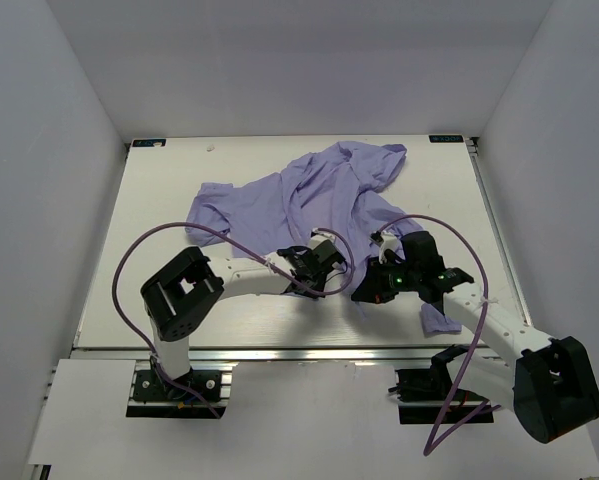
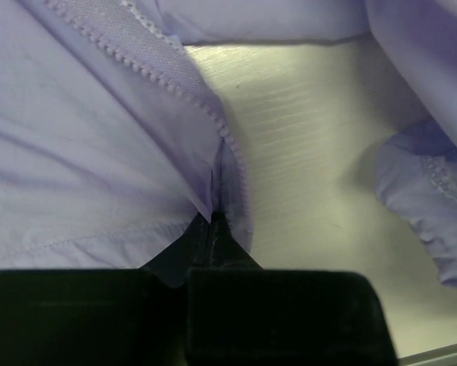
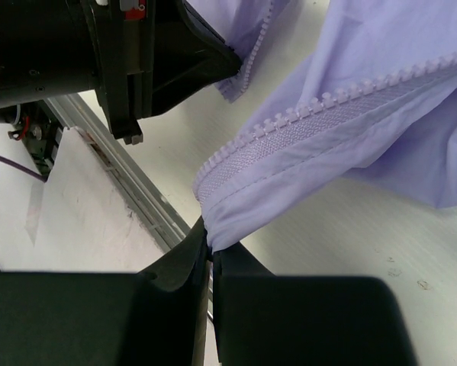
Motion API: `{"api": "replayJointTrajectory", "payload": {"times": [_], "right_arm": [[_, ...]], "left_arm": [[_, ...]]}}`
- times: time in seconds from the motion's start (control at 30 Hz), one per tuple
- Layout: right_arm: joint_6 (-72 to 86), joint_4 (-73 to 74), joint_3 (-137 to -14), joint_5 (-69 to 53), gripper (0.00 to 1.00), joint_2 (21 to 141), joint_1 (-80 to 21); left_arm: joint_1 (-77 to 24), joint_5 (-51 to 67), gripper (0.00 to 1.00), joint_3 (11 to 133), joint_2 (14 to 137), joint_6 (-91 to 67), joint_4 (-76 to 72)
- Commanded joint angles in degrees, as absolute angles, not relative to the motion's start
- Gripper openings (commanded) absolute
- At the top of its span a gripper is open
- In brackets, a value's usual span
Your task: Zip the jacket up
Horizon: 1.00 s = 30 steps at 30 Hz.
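Note:
The lavender jacket (image 1: 314,195) lies crumpled and open on the white table, its near hem between my two grippers. My left gripper (image 1: 324,262) is shut on the hem end of one front edge (image 2: 222,183), where a row of zipper teeth (image 2: 148,72) runs down to the pinch. My right gripper (image 1: 374,285) is shut on the bottom corner of the other front edge (image 3: 239,217), just below its zipper teeth (image 3: 320,103). The left gripper's black body (image 3: 136,53) shows close by in the right wrist view. I see no zipper slider.
A loose lavender fold (image 2: 430,198) lies to the right of the left gripper. Another piece of the jacket (image 1: 441,320) lies under the right arm. The table's metal front rail (image 3: 129,179) runs close under the right gripper. White walls enclose the table.

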<state>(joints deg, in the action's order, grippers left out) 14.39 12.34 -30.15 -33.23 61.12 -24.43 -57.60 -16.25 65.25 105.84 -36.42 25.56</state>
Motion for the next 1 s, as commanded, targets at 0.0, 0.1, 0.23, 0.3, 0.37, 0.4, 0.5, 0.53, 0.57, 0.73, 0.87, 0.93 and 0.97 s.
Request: {"api": "replayJointTrajectory", "payload": {"times": [0.0, 0.1, 0.23, 0.3, 0.37, 0.4, 0.5, 0.53, 0.57, 0.73, 0.87, 0.93, 0.97], "right_arm": [[14.1, 11.3, -29.5, -33.4, 0.0, 61.0, -24.3], [14.2, 8.9, -28.7, -36.6, 0.0, 62.7, -24.3], [13.6, 4.7, -28.8, -44.1, 0.0, 65.0, -24.3], [13.6, 3.4, -29.9, -47.4, 0.0, 67.1, -24.4], [13.7, 1.6, -31.1, -48.9, 0.0, 68.1, -25.0], [14.1, 0.7, -31.5, -49.8, 0.0, 68.3, -25.0], [13.7, -1.6, -33.0, -53.8, 0.0, 68.7, -25.9], [13.4, -2.1, -33.4, -55.6, 0.0, 69.3, -26.4], [13.2, -2.9, -33.9, -57.6, 0.0, 69.7, -26.7], [12.5, -9.2, -35.9, -67.7, 0.0, 70.9, -30.0], [13.2, -11.9, -37.6, -65.2, 0.0, 70.0, -32.3], [14.4, -14.5, -37.6, -64.0, 0.0, 69.7, -32.4], [15.0, -14.8, -37.6, -63.5, 0.0, 69.6, -32.4]], "left_arm": [[-57.9, -13.2, 0.0, 61.4, 110.4, -37.2, 29.1], [-57.9, -13.9, 0.0, 60.3, 108.3, -37.5, 27.7], [-57.9, -14.5, 0.0, 58.5, 99.5, -36.8, 25.4], [-57.9, -14.9, 0.0, 57.2, 95.7, -36.3, 24.4], [-57.9, -14.9, 0.0, 55.0, 89.3, -35.6, 22.8], [-57.9, -14.4, 0.0, 53.9, 86.9, -35.2, 21.6], [-57.9, -11.7, 0.0, 48.2, 76.3, -34.4, 15.6], [-57.9, -10.8, 0.0, 46.7, 73.7, -34.4, 12.4], [-57.9, -10.4, 0.0, 45.2, 68.7, -34.5, 10.9], [-57.9, -9.2, 0.0, 39.4, 59.2, -34.7, 5.6], [-57.9, -9.1, 0.0, 39.3, 57.0, -35.5, 5.1], [-57.9, -8.9, 0.0, 39.0, 56.8, -35.7, 4.7], [-57.9, -8.8, 0.0, 38.8, 56.7, -35.9, 4.3]]}}
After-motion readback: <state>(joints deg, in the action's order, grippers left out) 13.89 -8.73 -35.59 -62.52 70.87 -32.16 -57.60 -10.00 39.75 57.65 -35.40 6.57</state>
